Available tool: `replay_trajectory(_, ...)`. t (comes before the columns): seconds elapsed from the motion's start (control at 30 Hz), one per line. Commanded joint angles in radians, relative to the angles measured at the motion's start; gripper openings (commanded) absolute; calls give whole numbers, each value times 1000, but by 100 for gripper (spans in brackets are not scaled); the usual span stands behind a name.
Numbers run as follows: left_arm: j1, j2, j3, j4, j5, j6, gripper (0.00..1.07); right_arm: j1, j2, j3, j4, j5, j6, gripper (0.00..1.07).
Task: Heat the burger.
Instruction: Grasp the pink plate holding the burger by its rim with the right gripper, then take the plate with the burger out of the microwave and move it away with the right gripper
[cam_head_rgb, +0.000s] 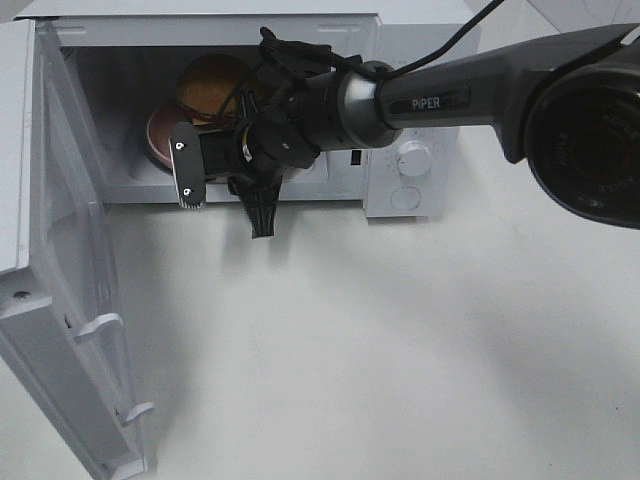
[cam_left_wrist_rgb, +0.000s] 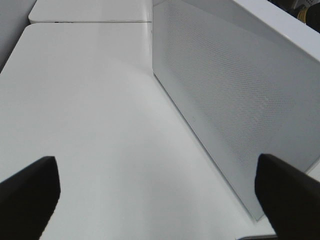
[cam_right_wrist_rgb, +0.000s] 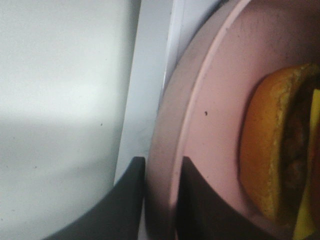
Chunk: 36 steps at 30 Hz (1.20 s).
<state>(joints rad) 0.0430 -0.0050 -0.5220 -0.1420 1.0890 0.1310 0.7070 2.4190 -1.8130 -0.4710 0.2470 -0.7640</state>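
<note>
Right hand (cam_right_wrist_rgb: 160, 200) clamped on plate (cam_right_wrist_rgb: 210, 90) rim at microwave (cam_head_rgb: 400, 40) mouth, burger (cam_head_rgb: 215, 85) inside, seemingly; left hand (cam_left_wrist_rgb: 157, 195) wide open, empty. Risk: thin grip slipping, tipping burger.

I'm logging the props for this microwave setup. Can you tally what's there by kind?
Microwave, door open: 1
Burger, inside it: 1
Pink plate, under the burger, rim pinched by the right gripper: 1
Total: 3
</note>
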Motion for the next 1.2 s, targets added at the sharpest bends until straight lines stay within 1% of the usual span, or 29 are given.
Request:
replay_trajectory(0.03, 2, -6, 1, 1, -12, -2, 98, -15, -4, -6, -21, 13, -3, 0)
replay_trajectory(0.4, 2, -6, 1, 0, -12, -2, 98, 8, -39, -2, -16, 105, -21, 0)
replay_trajectory(0.6, 2, -6, 1, 0, -12, -2, 98, 26, -68, 18, -20, 103, -23, 0)
replay_trajectory(0.67, 2, -6, 1, 0, -12, -2, 98, 32, -99, 58, -25, 74, -23, 0)
replay_trajectory(0.7, 2, -6, 1, 0, -12, -2, 98, 32, -99, 58, -25, 74, -23, 0)
replay_trajectory(0.77, 2, -6, 1, 0, -12, -2, 98, 32, -146, 123, -33, 27, -23, 0)
replay_trajectory(0.87, 2, -6, 1, 0, -12, -2, 98, 32, -157, 140, -41, 22, -23, 0)
replay_trajectory(0.93, 2, -6, 1, 0, -12, -2, 98, 42, -202, 203, -63, -16, -23, 0)
replay_trajectory(1.03, 2, -6, 1, 0, -12, -2, 98, 43, -212, 219, -73, -26, -22, 0)
replay_trajectory(1.1, 2, -6, 1, 0, -12, -2, 98, 54, -244, 277, -78, -62, -22, 0)
replay_trajectory(1.17, 2, -6, 1, 0, -12, -2, 98, 54, -251, 292, -78, -68, -22, 0)
replay_trajectory(1.2, 2, -6, 1, 0, -12, -2, 98, 54, -272, 327, -77, -90, -22, 0)
